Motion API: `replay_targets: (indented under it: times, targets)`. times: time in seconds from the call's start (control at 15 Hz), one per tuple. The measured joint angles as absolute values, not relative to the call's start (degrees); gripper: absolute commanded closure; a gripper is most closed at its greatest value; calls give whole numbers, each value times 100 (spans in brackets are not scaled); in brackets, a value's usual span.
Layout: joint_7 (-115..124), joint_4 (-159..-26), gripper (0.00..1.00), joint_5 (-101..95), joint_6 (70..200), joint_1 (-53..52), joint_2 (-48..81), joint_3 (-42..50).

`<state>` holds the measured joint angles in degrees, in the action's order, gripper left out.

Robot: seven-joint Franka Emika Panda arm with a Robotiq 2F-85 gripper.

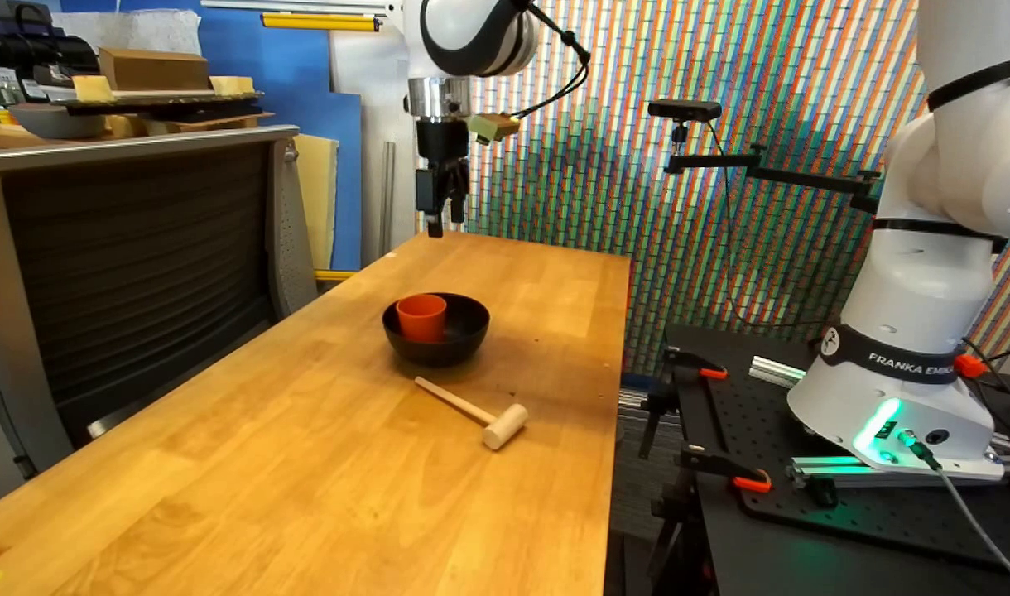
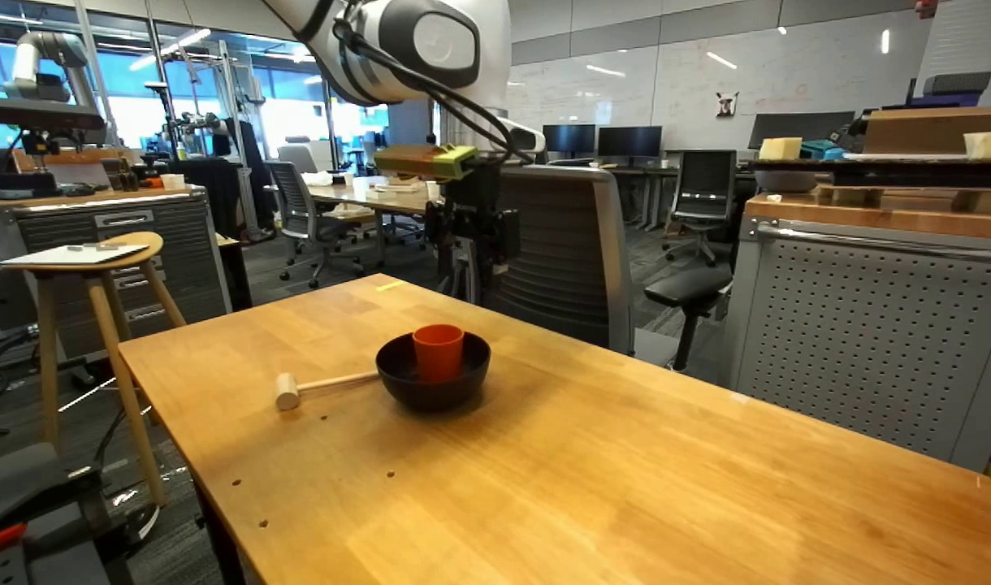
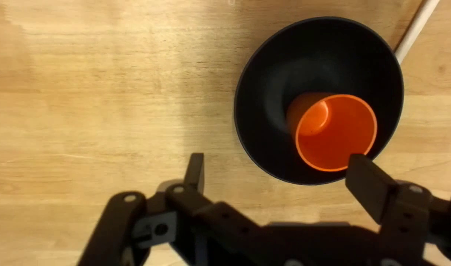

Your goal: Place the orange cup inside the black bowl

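1. At right in an exterior view, the black band (image 1: 853, 355) on the arm's base (image 1: 836, 406) is showing "FRANKA EMIKA" beside a round emblem (image 1: 829, 341).
2. The orange cup (image 3: 332, 136) is sitting inside the black bowl (image 3: 318, 44), right of center in the wrist view.
3. The gripper (image 3: 276, 157) is hanging above the table (image 1: 306, 463), its fingers (image 3: 371, 186) standing well apart, low in the wrist view.
4. A wooden mallet (image 1: 505, 426) is lying near the bowl, below center.
5. The whiteboard (image 2: 755, 106), upper right in an exterior view, is perhaps bearing writing, too faint to read.

Far whiteboard (image 2: 674, 89) (faintly scribbled); bright windows (image 2: 126, 73); wooden stool (image 2: 148, 244) on dark carpet (image 2: 180, 532).
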<state>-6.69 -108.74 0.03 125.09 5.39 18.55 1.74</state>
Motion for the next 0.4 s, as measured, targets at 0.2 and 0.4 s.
replay_targets:
  times: [0.2,0.4]
  targets:
    - [-756,-11712,0,-43,12600,539,890,208]
    - [-799,-12431,0,-43,12599,540,78,227]
